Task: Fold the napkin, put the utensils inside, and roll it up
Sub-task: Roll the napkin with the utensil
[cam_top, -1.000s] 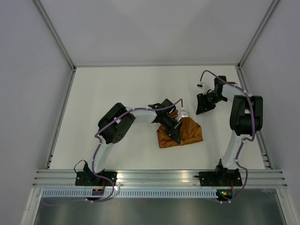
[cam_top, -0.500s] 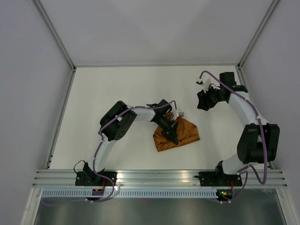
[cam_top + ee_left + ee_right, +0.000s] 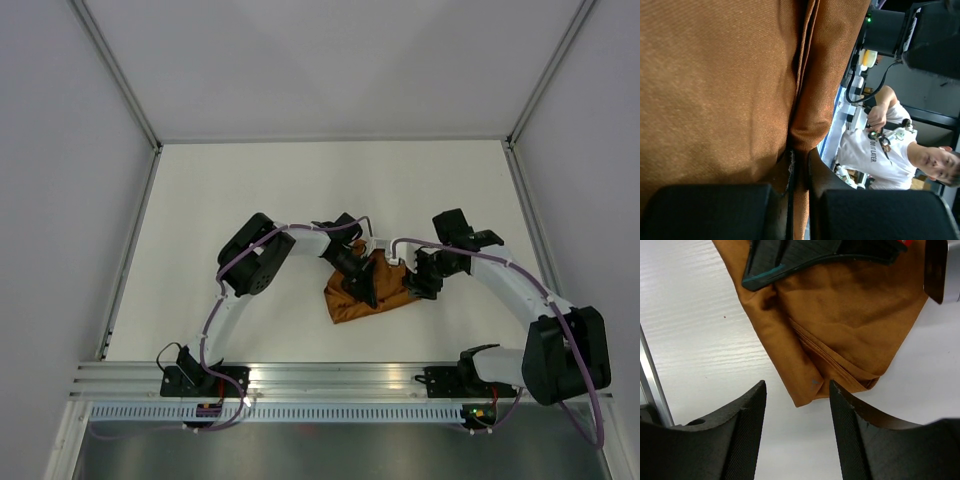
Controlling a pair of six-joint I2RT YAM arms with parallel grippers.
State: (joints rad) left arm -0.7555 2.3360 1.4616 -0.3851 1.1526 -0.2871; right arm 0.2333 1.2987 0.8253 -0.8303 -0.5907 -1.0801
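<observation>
One limp, light napkin (image 3: pixel 850 325): left tool (image 3: pixel 799 167) pinches a fold, right tool (image 3: pixel 797 390) gapes above its corner, a likely hold.

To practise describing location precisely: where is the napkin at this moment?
In the top view the napkin lies folded mid-table, pinched by the left gripper, with the open right gripper at its right edge.

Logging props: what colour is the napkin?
The napkin is plain rust-orange, no pattern; right wrist view shows it best.
</observation>
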